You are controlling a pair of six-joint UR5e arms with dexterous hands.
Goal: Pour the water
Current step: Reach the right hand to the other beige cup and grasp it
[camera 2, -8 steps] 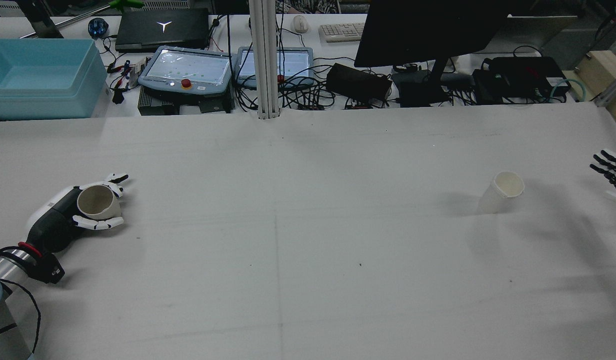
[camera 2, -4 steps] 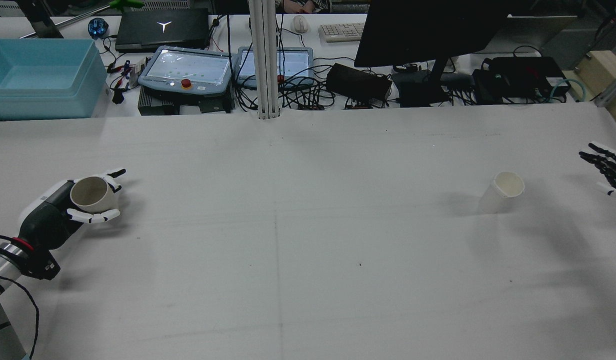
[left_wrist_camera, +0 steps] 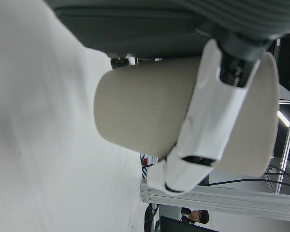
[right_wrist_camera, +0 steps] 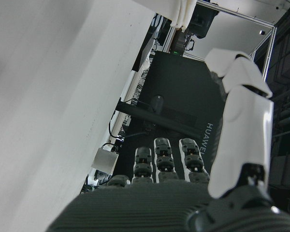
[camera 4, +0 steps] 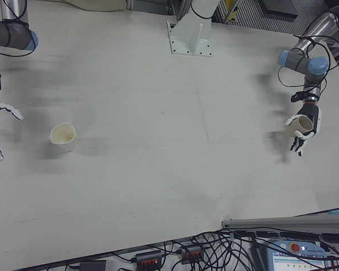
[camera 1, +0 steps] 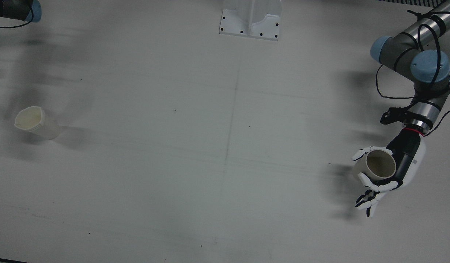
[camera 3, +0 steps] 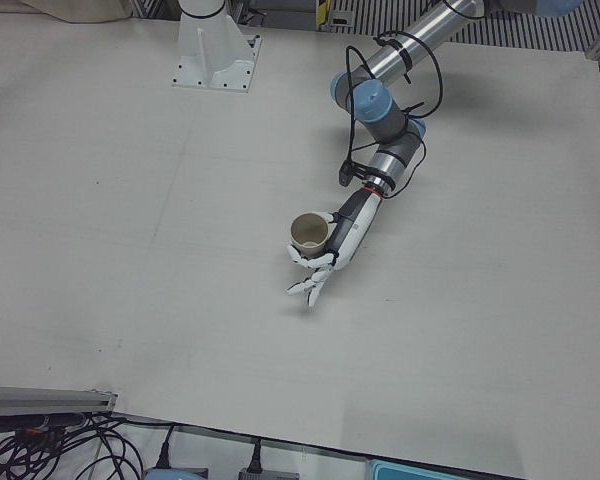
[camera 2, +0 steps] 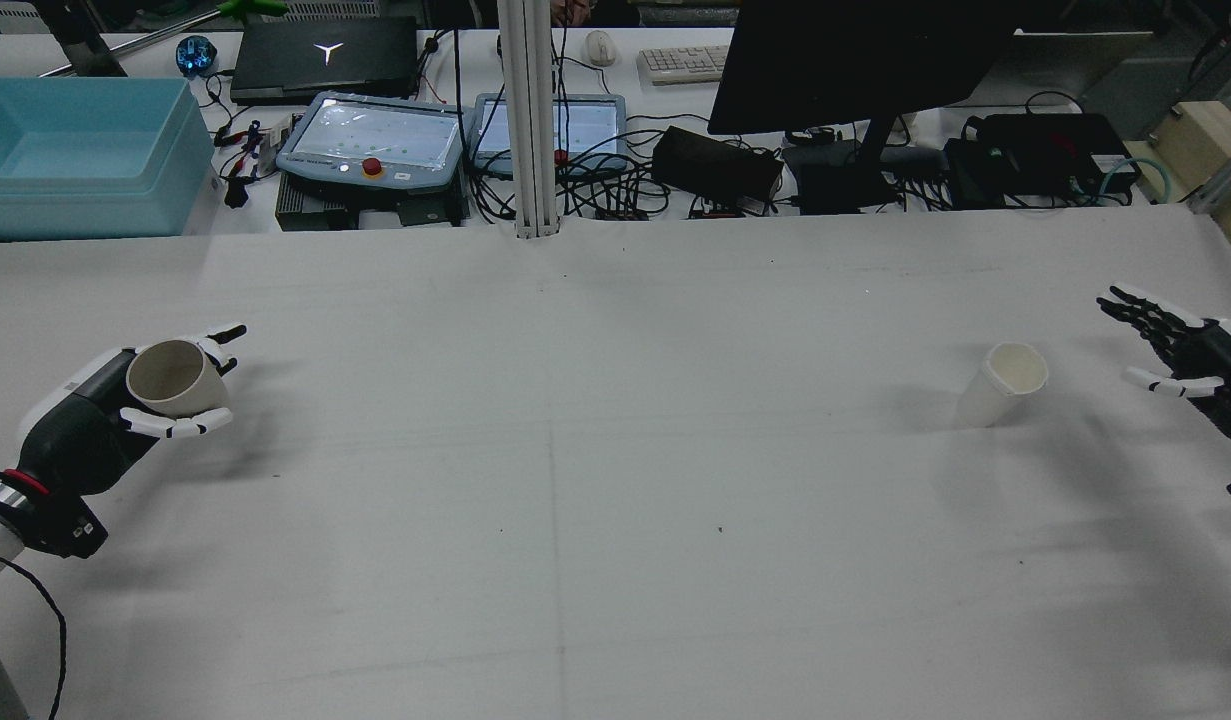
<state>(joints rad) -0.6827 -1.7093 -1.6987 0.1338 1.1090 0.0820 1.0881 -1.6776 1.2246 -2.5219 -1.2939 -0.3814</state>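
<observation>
The left hand [camera 2: 145, 400] grips a cup [camera 2: 170, 378] at the rear view's left edge. The right hand [camera 2: 1180, 355] – fingers spread, empty – nears the second cup [camera 2: 1005, 385] at right. Close around its middle gently – it's light, tippable.

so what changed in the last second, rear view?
The left hand, shut on its cup, drew back toward that view's left and rose slightly up-frame. The right hand, open, came in from the right edge toward the standing cup, more of it now in view. It has not touched it. The standing cup stayed put, and the left hand's grasp is unchanged.
</observation>
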